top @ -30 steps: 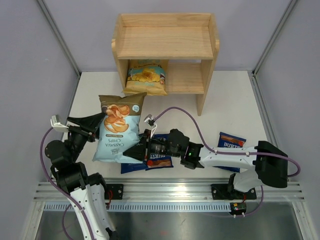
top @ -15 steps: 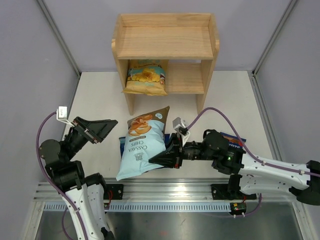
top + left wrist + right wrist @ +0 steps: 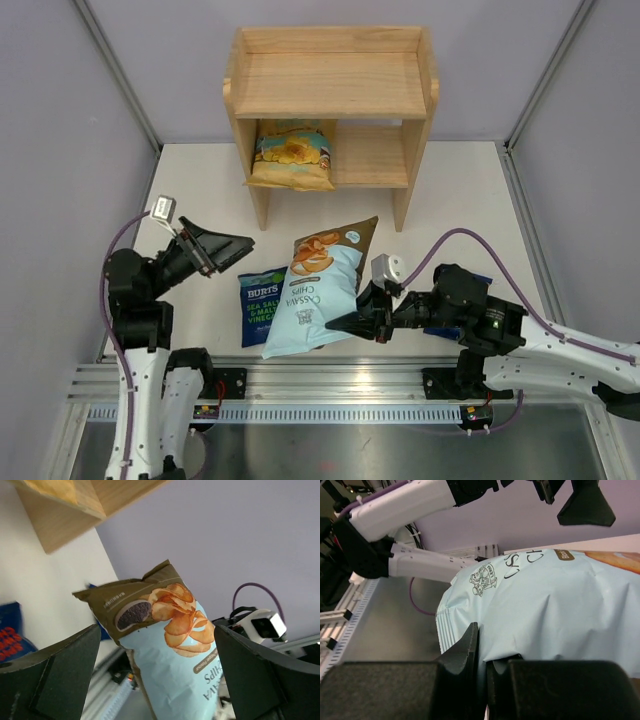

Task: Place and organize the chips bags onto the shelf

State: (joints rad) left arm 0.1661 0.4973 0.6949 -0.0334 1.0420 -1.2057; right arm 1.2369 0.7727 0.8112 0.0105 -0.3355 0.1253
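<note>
Left arm (image 3: 135, 295) raised, jaws spread wide; right arm (image 3: 565, 350) raised too, jaws clamped on cassava bag (image 3: 320, 285).

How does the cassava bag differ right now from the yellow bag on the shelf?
Place: the cassava bag is off the shelf, pinched near its bottom by the right gripper; the yellow bag sits at the left of the lower tier, untouched.
Colour: the cassava bag is pale blue with a brown top; the yellow bag is yellow with a teal band.
Both are printed with chips.
</note>
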